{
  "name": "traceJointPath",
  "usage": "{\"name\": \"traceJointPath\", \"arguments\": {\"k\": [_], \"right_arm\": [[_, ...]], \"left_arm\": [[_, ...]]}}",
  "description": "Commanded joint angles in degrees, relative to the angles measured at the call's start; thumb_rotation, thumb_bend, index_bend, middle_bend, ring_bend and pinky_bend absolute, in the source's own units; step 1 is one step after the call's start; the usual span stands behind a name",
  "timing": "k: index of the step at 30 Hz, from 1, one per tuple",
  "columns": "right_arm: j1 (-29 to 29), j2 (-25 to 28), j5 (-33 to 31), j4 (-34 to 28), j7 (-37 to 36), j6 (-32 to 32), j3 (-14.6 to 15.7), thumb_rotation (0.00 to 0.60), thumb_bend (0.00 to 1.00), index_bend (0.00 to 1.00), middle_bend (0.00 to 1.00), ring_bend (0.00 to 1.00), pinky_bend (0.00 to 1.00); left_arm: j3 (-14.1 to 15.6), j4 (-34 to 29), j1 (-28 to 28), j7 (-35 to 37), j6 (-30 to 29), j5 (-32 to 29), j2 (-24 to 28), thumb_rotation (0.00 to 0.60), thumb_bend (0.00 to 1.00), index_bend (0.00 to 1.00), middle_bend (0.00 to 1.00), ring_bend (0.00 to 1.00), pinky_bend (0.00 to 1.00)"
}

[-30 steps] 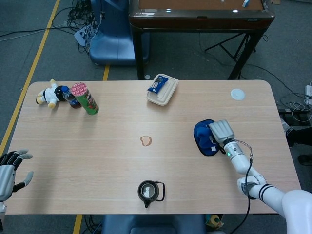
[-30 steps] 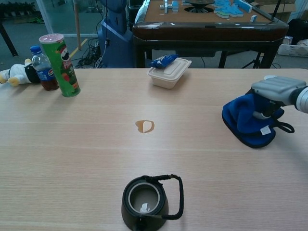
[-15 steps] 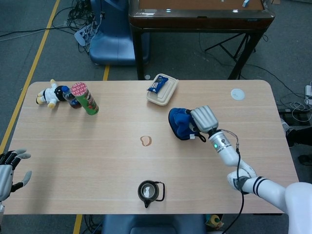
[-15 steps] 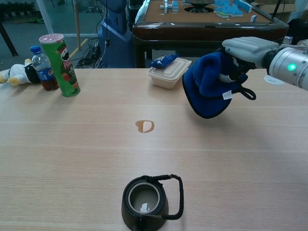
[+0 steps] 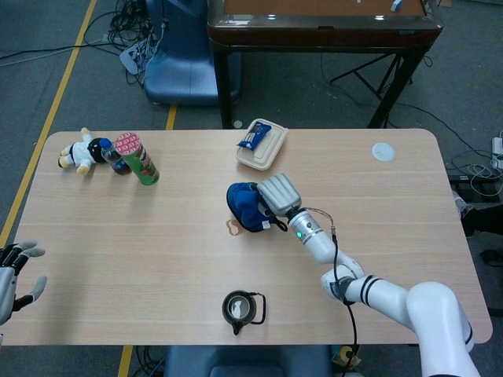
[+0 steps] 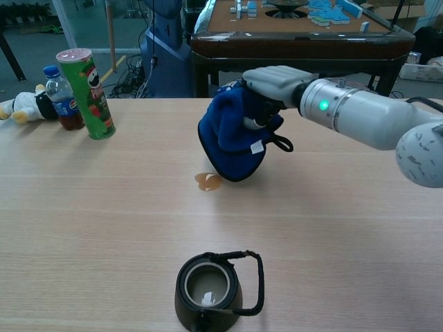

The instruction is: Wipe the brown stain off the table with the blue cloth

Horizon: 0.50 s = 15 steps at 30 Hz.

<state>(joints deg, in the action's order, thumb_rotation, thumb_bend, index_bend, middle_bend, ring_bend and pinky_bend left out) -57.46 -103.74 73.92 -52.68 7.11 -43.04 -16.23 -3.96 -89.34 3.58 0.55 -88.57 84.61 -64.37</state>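
Green Pringles can (image 6: 88, 93), Pepsi bottle (image 6: 59, 97)

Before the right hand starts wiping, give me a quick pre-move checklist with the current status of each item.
1. Blue cloth gripped by right hand: ok.
2. Cloth near the brown stain: ok, its lower edge overlaps the stain's right side.
3. Cloth pressed flat on the table: cannot tell; it looks bunched.
4. Black teapot away from the wiping area: ok.
5. Left hand out of the way at the table's edge: ok.

Grey floor (image 5: 71, 86) with yellow lines (image 5: 55, 102), tangled cables (image 5: 130, 23), a dark wooden table (image 5: 322, 31) behind.
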Motion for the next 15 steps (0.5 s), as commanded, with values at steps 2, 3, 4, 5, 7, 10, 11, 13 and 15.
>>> {"name": "traceJointPath", "arguments": {"k": [2, 3, 4, 5, 7, 10, 11, 13, 15], "right_arm": [[-3.0, -3.9, 0.8, 4.2, -1.6, 2.1, 0.3, 0.600, 0.70, 0.67, 0.63, 0.60, 0.77], [-3.5, -4.7, 1.0, 5.1, -1.9, 2.4, 0.4, 0.600, 0.70, 0.67, 0.63, 0.60, 0.77], [-4.0, -5.4, 1.2, 6.0, -2.4, 2.8, 0.6, 0.600, 0.70, 0.67, 0.63, 0.60, 0.77], [-4.7, -6.4, 1.5, 7.1, -3.0, 3.2, 0.7, 0.600, 0.70, 0.67, 0.63, 0.60, 0.77], [-5.5, -7.7, 2.0, 8.6, -4.0, 3.6, 1.0, 0.600, 0.70, 0.67, 0.63, 0.60, 0.77], [-6.6, -9.5, 3.1, 10.5, -6.0, 4.1, 1.7, 0.600, 0.70, 0.67, 0.63, 0.60, 0.77], [-6.9, -10.0, 3.7, 11.1, -6.6, 4.2, 2.2, 0.600, 0.70, 0.67, 0.63, 0.60, 0.77], [-7.3, -10.7, 4.7, 12.0, -7.2, 4.4, 3.1, 0.600, 0.70, 0.67, 0.63, 0.60, 0.77], [-7.6, -11.4, 5.4, 13.1, -7.9, 4.9, 4.0, 0.600, 0.70, 0.67, 0.63, 0.60, 0.77]], "left_arm": [[0.0, 0.0, -0.1, 0.0, -0.2, 0.0, 0.1, 0.600, 0.29, 0.34, 0.23, 0.19, 0.17], [0.0, 0.0, -0.2, 0.1, -0.2, -0.1, 0.1, 0.600, 0.29, 0.34, 0.23, 0.19, 0.17], [0.0, 0.1, -0.3, 0.1, -0.2, -0.1, 0.1, 0.600, 0.29, 0.34, 0.23, 0.19, 0.17], [0.0, 0.1, -0.4, 0.1, -0.3, -0.2, 0.1, 0.600, 0.29, 0.34, 0.24, 0.19, 0.17], [0.1, 0.1, -0.5, 0.1, -0.3, -0.3, 0.2, 0.600, 0.29, 0.34, 0.23, 0.19, 0.17], [0.1, 0.1, -0.7, 0.1, -0.4, -0.4, 0.1, 0.600, 0.29, 0.34, 0.24, 0.19, 0.17], [0.1, 0.1, -0.7, 0.1, -0.5, -0.4, 0.1, 0.600, 0.29, 0.34, 0.24, 0.19, 0.17], [0.1, 0.2, -0.8, 0.1, -0.5, -0.4, 0.1, 0.600, 0.29, 0.34, 0.24, 0.19, 0.17], [0.1, 0.1, -0.9, 0.1, -0.5, -0.5, 0.2, 0.600, 0.29, 0.34, 0.24, 0.19, 0.17]]}}
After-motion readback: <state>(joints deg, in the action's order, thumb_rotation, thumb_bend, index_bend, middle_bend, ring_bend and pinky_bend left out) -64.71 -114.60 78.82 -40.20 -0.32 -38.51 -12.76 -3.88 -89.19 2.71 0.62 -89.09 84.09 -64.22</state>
